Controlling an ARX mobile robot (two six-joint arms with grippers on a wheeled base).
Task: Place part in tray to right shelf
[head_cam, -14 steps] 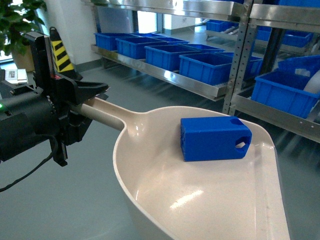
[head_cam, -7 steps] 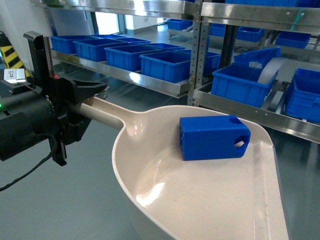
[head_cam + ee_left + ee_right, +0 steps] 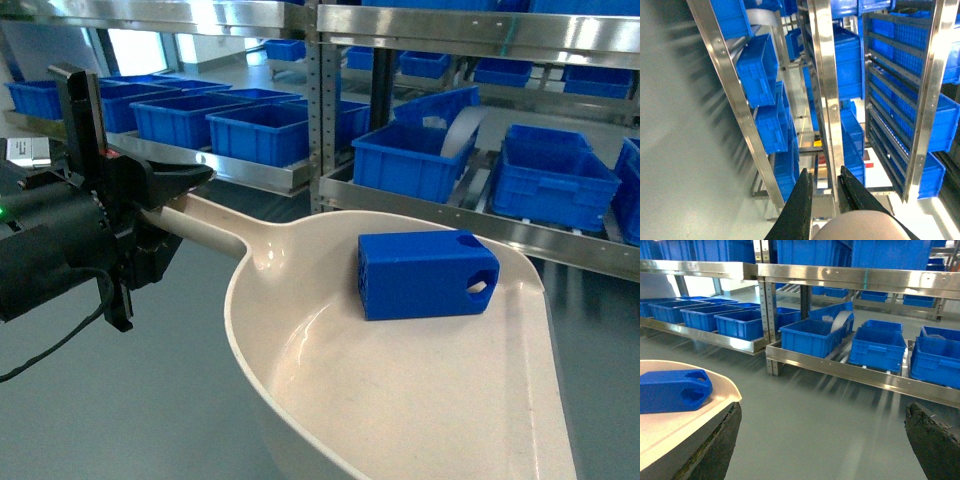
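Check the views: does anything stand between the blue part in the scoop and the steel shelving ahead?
Nothing visible does. The part lies in the tray, held by the left claw; only bare floor separates it from the shelving.

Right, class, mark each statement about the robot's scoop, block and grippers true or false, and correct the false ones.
1. The blue part lies inside the tray. True.
2. The left gripper is closed on the tray's handle. True.
3. The right gripper grips the part. False: it is open and empty.
4. The part sits on the shelf rollers. False: it rests in the tray, short of the shelf.
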